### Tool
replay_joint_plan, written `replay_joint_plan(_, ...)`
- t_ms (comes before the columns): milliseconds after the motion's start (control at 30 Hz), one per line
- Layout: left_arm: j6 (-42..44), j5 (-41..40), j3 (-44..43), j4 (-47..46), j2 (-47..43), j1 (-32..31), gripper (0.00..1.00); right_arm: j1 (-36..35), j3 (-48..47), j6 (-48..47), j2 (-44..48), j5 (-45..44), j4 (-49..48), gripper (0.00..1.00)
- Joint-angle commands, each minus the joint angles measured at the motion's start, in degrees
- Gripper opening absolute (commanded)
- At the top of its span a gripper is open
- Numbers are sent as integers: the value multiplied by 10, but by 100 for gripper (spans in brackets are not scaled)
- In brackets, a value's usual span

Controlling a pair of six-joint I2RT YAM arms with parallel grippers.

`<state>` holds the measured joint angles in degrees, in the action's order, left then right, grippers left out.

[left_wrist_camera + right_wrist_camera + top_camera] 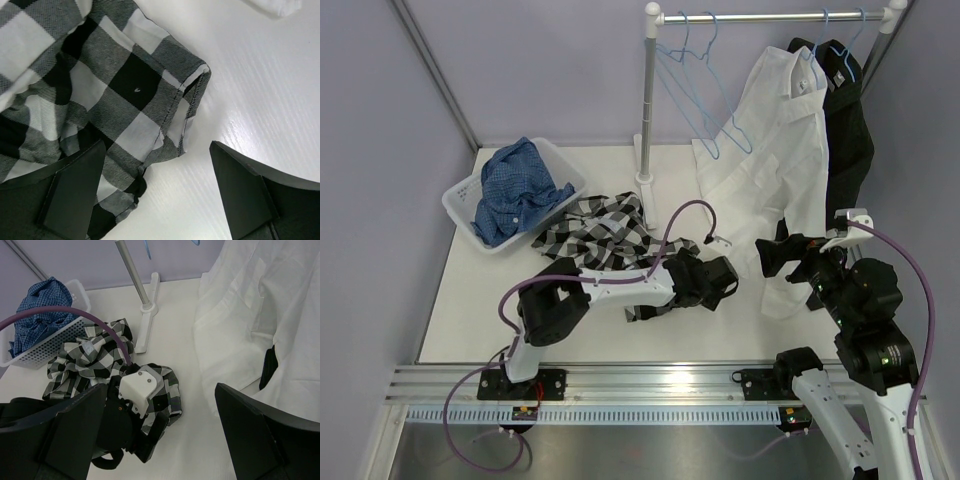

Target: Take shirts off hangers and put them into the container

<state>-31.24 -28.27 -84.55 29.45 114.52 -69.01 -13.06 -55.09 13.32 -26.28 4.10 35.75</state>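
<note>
The black-and-white large-check shirt [600, 232] lies crumpled on the table, off its hanger. My left gripper [720, 283] hovers open over its cuff [190, 95]; the cloth edge lies by the left finger [75, 195], ungripped. A blue small-check shirt [515, 190] fills the white perforated container [460, 200]. The plain white shirt [775, 150] and the black shirt [848, 130] hang on light-blue hangers [820, 45]. My right gripper [768, 258] stands open, empty, beside the white shirt's hem [235, 340].
Two empty light-blue hangers [685, 65] hang on the rail [770, 17]. The rack's white pole [648, 100] and foot [145, 325] stand between the container and the hanging shirts. A purple cable [75, 315] arcs over the checked shirt.
</note>
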Motion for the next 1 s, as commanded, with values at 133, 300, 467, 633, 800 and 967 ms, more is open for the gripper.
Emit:
replay_joint_plan(133, 3, 25, -31, -23, 44, 0, 88, 1, 3, 3, 5, 4, -19, 99)
replay_joint_plan(300, -5, 30, -20, -23, 60, 5, 83, 1, 5, 3, 8, 3, -18, 99)
replay_joint_plan(467, -12, 26, -3, -23, 56, 15, 71, 1, 5, 3, 7, 4, -21, 99)
replay_joint_plan(633, -22, 18, 27, -23, 42, 33, 51, 1, 4, 3, 8, 2, -19, 99)
replay_joint_plan(800, -10, 1, 49, -22, 13, 44, 31, 1, 5, 3, 6, 3, -21, 99)
replay_joint_plan(967, 15, -67, 73, -11, -92, 55, 0, 1, 5, 3, 4, 4, -22, 99)
